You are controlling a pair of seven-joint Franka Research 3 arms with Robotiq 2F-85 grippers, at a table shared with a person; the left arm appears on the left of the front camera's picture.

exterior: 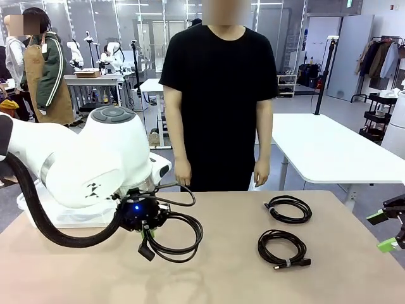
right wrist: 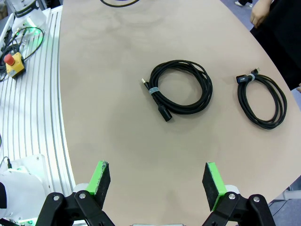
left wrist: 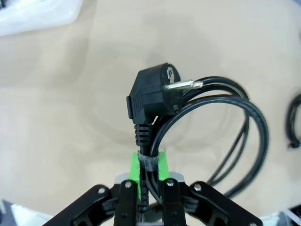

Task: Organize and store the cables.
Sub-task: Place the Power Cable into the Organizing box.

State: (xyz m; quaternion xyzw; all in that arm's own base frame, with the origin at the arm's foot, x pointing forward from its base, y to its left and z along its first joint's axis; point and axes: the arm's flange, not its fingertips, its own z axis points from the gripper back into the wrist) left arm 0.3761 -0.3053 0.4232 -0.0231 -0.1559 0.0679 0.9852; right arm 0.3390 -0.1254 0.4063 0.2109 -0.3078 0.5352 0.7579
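Note:
My left gripper point(exterior: 147, 235) hangs well above the table's left half, shut on a coiled black cable point(exterior: 200, 234). In the left wrist view its green pads point(left wrist: 137, 167) clamp the tied neck of that cable, whose angled power plug point(left wrist: 155, 94) juts out above the loops. Two more coiled cables lie on the table's right half: the far one point(exterior: 288, 221) and the near one point(exterior: 261, 248), which has a pale tie. My right gripper point(right wrist: 155, 181) stands open and empty at the right edge point(exterior: 391, 231), with both coils point(right wrist: 207, 87) point(right wrist: 262, 125) ahead of it.
A person in a black shirt point(exterior: 218, 95) stands at the far side, hands down by the table edge. A translucent plastic container point(exterior: 60, 215) sits behind my left arm. A red stop button point(right wrist: 14, 63) lies off the table beside the rail.

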